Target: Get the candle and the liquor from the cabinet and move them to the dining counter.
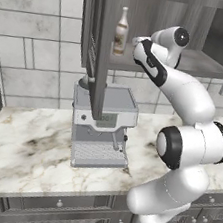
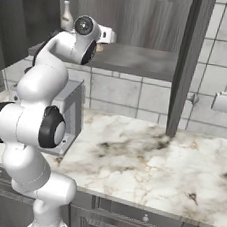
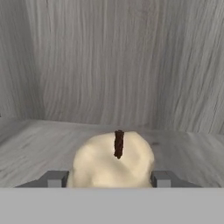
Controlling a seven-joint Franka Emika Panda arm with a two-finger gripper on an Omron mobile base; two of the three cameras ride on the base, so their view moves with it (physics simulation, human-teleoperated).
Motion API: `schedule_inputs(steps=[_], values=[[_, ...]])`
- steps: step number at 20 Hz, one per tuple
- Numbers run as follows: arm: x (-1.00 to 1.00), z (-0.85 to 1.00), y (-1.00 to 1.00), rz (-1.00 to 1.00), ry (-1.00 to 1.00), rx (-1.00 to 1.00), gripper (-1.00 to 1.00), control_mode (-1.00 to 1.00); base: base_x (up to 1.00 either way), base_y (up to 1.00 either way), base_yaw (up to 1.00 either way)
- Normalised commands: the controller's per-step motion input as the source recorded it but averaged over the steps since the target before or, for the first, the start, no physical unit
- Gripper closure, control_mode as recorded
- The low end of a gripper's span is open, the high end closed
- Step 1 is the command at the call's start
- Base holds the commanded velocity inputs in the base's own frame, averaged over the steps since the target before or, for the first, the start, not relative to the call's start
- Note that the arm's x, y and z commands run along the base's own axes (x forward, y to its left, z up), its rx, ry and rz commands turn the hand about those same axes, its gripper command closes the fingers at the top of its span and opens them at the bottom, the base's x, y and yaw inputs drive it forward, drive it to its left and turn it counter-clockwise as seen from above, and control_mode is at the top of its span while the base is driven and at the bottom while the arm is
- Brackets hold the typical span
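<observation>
The beige candle (image 3: 113, 162) with its dark wick sits on the grey shelf of the open cabinet (image 1: 201, 64). My gripper (image 3: 108, 178) reaches into the cabinet, and its two fingertips (image 3: 54, 178) press against the candle's left and right sides, shut on it. The white and brown liquor (image 1: 121, 31) bottle stands upright on the same shelf, to the left of my hand and apart from it. It also shows behind my arm as the liquor (image 2: 66, 15) in the right base view. The dining counter is out of view.
A steel coffee machine (image 1: 101, 127) stands on the marble worktop (image 1: 22, 145) right under the cabinet. The cabinet's doors hang open: one door (image 1: 100, 46) left of my arm, another door (image 2: 190, 59) to the right. Grey drawers (image 1: 59, 204) run below the worktop.
</observation>
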Motion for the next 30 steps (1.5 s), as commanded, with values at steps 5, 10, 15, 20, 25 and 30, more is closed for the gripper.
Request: schedule_inputs(steps=[5, 10, 15, 20, 25, 30], values=[[0.04, -0.01, 0.0, 0.0, 0.0, 0.0, 1.0, -1.0, 0.0, 0.0, 0.0], [0.0, 0.0, 0.0, 0.0, 0.0, 0.0, 1.0, -1.0, 0.0, 0.0, 0.0], [0.0, 0.0, 0.0, 0.0, 0.0, 0.0, 1.0, -1.0, 0.0, 0.0, 0.0], [-0.14, -0.05, 0.0, 0.0, -0.01, 0.0, 1.0, -1.0, 0.0, 0.0, 0.0], [-0.44, -0.24, 0.0, -0.01, -0.05, 0.0, 1.0, -1.0, 0.0, 0.0, 0.0], [-0.85, -0.02, -0.04, 0.0, -0.09, 0.0, 1.0, -1.0, 0.0, 0.0, 0.0]])
